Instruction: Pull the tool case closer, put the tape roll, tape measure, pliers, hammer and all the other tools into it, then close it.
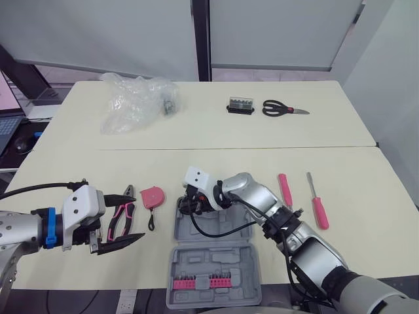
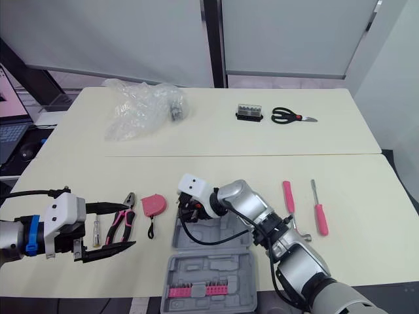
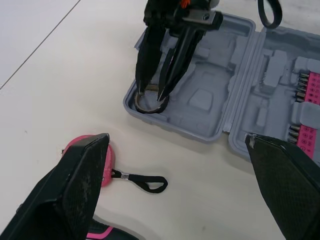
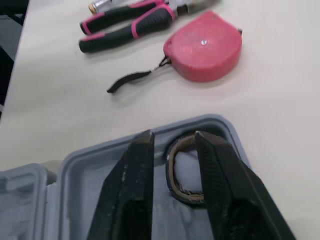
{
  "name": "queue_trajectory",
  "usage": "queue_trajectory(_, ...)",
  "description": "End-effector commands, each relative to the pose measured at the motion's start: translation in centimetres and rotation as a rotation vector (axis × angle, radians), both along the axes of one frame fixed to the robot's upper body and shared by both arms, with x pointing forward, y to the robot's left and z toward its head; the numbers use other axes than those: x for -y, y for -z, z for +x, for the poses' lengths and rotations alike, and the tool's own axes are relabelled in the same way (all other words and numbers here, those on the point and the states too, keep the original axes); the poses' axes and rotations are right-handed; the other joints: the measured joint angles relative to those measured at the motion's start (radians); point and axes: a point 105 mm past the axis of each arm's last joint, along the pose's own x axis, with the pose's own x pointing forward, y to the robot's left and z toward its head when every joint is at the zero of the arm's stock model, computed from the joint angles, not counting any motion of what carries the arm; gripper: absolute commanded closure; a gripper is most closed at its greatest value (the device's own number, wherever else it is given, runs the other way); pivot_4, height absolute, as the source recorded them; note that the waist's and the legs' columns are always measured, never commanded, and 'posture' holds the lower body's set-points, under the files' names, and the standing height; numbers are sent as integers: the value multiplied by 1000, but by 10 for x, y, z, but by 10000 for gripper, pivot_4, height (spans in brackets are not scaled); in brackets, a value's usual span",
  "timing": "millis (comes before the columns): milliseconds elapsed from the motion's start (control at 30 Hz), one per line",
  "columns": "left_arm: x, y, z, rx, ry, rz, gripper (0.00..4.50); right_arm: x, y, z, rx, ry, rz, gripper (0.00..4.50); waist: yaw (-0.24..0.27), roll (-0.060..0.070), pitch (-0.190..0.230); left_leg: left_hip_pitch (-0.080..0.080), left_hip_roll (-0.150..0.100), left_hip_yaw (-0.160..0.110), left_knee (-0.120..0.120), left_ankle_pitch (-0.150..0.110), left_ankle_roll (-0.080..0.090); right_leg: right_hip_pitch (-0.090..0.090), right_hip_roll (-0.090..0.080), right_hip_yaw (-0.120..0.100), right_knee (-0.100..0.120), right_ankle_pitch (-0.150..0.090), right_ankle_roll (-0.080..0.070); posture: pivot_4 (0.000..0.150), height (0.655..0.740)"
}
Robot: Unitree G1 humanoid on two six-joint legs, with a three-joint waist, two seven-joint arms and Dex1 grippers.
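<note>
The right hand (image 4: 173, 135) was seen inside the open grey plastic tool case (image 3: 210, 95). Its black fingers were narrowly parted around the dark tape roll (image 4: 186, 196), which lay in a corner compartment. The left hand (image 3: 176, 139) was held wide open over the pale surface (image 1: 216, 140), near the pink-handled pliers (image 1: 121, 219) and the pink tape measure (image 1: 154, 196).

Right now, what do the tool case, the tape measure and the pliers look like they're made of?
Tool case: grey plastic, matte, going by its moulded recesses. Tape measure: smooth pink plastic shell with a small metal-looking rivet; black strap, likely fabric. Pliers: black and pink grips, probably rubbery plastic over metal.
</note>
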Motion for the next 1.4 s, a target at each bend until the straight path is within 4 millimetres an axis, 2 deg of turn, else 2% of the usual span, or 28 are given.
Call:
queue_trajectory(33, -2, -4, 1, 32, -9, 5, 0, -2, -12, -12, 51, -67, 74, 29853, 0, 0, 0, 0, 0, 0, 0, 0, 0, 0, 0, 0, 0, 0, 0, 1500, 7400)
queue_trajectory(100, -3, -4, 1, 32, -10, 5, 0, -1, -8, -11, 87, -59, 76, 31548, 0, 0, 0, 0, 0, 0, 0, 0, 0, 0, 0, 0, 0, 0, 0, 1500, 7400)
queue_trajectory(300, -5, -4, 1, 30, -12, 6, 0, -4, -2, -11, 147, -59, 88, 44520, -1, 0, 0, 0, 0, 0, 0, 0, 0, 0, 0, 0, 0, 0, 0, 1500, 7400)
queue_trajectory(467, -5, -4, 1, 31, -12, 5, 0, -6, 0, -4, 211, -36, 107, 44520, 0, 0, 0, 0, 0, 0, 0, 0, 0, 0, 0, 0, 0, 0, 0, 1500, 7400)
queue_trajectory(733, -6, -2, 1, 30, -16, 4, 0, -7, 18, 9, 268, 15, 110, 44520, 0, 0, 0, 0, 0, 0, 0, 0, 0, 0, 0, 0, 0, 0, 0, 1500, 7400)
queue_trajectory(967, -10, 4, -1, 28, -26, -4, 0, 3, 52, 12, 224, 31, -22, 44520, -1, 0, 0, 1, 0, 0, 0, 0, 0, 0, 0, 0, 0, 0, 0, 1500, 7400)
queue_trajectory(1067, -11, 5, -1, 29, -30, -6, 0, 7, 61, 12, 201, 31, -55, 44520, -1, -1, -1, 2, 0, 0, 0, 0, 0, 1, 0, 0, 0, 0, 0, 1500, 7400)
queue_trajectory(1167, -12, 6, -1, 30, -38, -8, 0, 4, 52, 10, 204, 23, 0, 44520, -1, -2, -2, 3, 0, 0, 0, 0, 0, 2, 0, 0, 0, 0, 0, 1500, 7400)
queue_trajectory(1267, -18, 4, 1, 48, -65, -19, 0, -2, 20, 11, 236, 23, 145, 44520, 1, -2, -1, 3, 0, 0, 0, 0, 0, 2, 0, 0, 0, 0, 0, 1500, 7400)
queue_trajectory(1400, -32, 3, 3, 69, -143, -57, 0, 11, -21, 3, 320, -5, 278, 44520, 2, -2, -1, 0, 0, 0, 0, 0, 0, 0, 0, 0, 0, 0, 0, 1500, 7400)
